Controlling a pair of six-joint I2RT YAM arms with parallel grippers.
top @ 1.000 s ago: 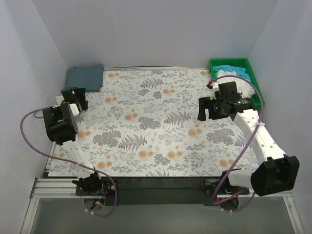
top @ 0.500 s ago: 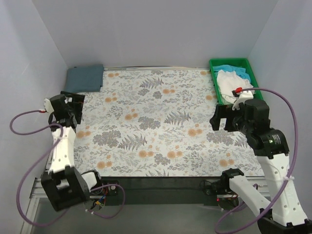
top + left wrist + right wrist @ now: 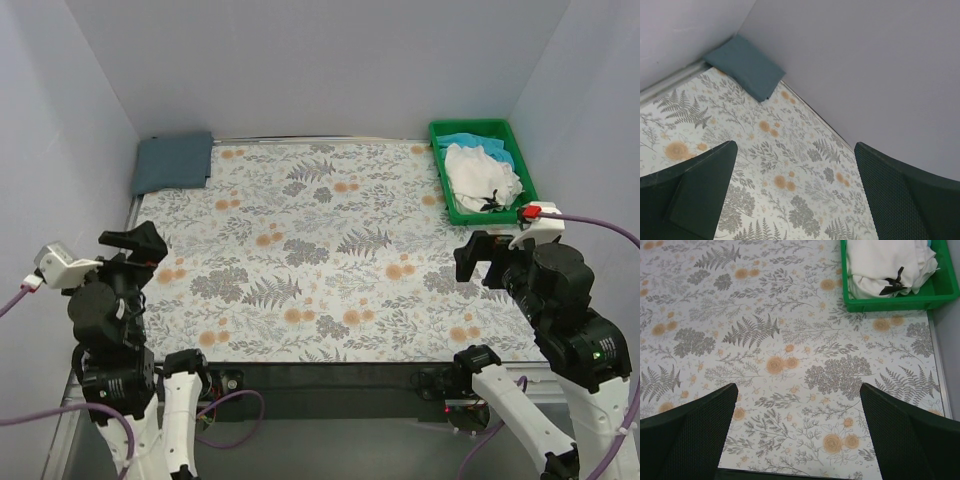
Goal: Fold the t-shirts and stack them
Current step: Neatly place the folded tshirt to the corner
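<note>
A folded dark slate blue-grey t-shirt (image 3: 174,162) lies at the table's far left corner; it also shows in the left wrist view (image 3: 746,66). A crumpled white t-shirt (image 3: 481,175) lies in the green tray (image 3: 442,165), with a turquoise-blue t-shirt (image 3: 463,140) showing behind it. The white shirt also shows in the right wrist view (image 3: 888,265). My left gripper (image 3: 137,243) is open and empty, raised over the near left edge. My right gripper (image 3: 486,258) is open and empty, raised over the near right part of the table.
The table has a floral cloth (image 3: 320,250). White walls close the back and both sides. The green tray (image 3: 890,303) stands at the far right corner. A metal rail (image 3: 80,385) runs along the near edge by the arm bases.
Both arms have pulled back toward the near edge and risen. The right gripper moved away from the tray. The left gripper moved away from the folded shirt.
</note>
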